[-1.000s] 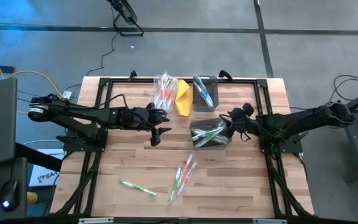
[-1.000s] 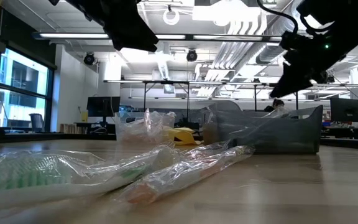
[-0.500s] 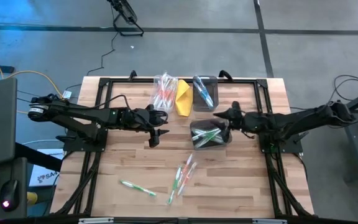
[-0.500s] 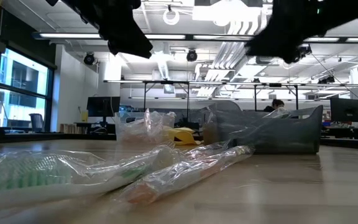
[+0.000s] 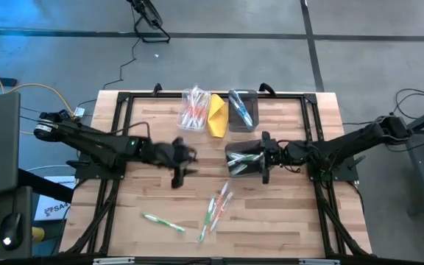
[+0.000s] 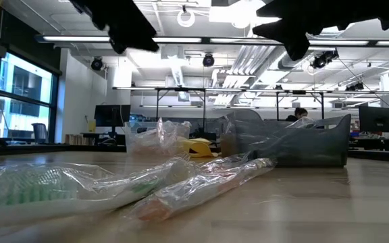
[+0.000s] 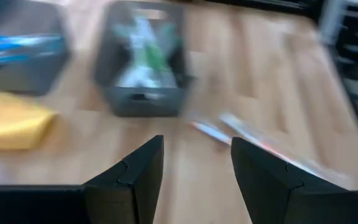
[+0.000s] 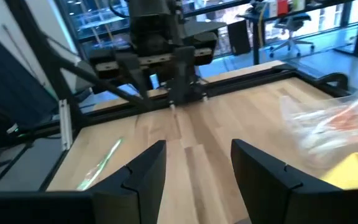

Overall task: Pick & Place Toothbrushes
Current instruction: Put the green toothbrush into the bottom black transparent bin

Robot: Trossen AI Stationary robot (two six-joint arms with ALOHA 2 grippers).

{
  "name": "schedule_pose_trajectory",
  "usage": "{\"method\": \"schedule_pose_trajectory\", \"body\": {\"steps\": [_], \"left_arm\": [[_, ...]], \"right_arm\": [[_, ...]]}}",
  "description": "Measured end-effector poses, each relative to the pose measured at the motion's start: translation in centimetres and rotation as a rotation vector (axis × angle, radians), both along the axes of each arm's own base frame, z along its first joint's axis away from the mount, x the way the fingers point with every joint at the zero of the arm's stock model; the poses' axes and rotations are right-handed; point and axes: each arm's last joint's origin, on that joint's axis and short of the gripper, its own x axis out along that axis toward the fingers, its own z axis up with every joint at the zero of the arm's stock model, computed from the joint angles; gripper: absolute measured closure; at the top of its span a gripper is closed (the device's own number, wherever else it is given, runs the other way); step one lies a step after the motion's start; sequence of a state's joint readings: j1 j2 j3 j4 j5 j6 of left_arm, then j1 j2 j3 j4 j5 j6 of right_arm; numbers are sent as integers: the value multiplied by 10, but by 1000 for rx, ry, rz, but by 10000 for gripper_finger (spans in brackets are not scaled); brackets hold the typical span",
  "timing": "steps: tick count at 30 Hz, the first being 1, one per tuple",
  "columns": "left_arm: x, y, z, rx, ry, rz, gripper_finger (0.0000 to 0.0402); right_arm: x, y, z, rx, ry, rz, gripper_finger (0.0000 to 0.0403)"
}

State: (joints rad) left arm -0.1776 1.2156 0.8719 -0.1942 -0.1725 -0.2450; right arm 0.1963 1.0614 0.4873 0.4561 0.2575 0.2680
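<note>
left gripper open, right gripper open

A light wooden table carries three bins and a yellow folded object toward the frame's top centre, with wrapped toothbrushes loose at lower centre.

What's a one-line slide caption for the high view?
Both open grippers, left gripper and right gripper, hover over the table near loose toothbrushes.
</note>
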Motion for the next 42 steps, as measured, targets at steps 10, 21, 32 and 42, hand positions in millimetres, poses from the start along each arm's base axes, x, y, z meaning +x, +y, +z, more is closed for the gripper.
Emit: {"method": "schedule_pose_trajectory", "body": {"steps": [10, 21, 32, 42], "left_arm": [[-31, -81, -4, -86, 43, -163, 222], [-55, -138, -35, -159, 189, -153, 295], [-45, -163, -82, -57, 321, -161, 360], [-37, -181, -81, 5, 592, -174, 397]], "right_arm": [[22, 13, -21, 64, -10, 28, 229], [35, 16, -48, 210, 74, -2, 229], [34, 29, -50, 239, 77, 38, 229], [32, 36, -50, 227, 66, 7, 229]]}}
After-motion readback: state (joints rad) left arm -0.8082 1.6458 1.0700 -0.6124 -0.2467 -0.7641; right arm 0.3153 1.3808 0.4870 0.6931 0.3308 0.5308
